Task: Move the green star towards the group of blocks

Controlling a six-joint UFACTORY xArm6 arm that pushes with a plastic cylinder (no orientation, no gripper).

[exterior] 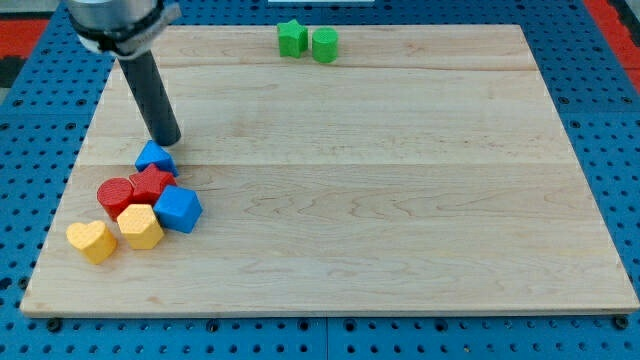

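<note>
The green star (292,38) lies at the view's top edge of the wooden board (400,180), touching a green round block (325,45) on its right. The group of blocks sits at the view's lower left: a blue triangular block (155,157), a red star (152,184), a red round block (115,195), a blue cube (179,209), a yellow hexagon (140,226) and a yellow heart (92,241). My tip (166,141) stands just above the blue triangular block, far to the left of and below the green star.
The board lies on a blue perforated table (30,150). The arm's body (115,20) fills the view's top left corner.
</note>
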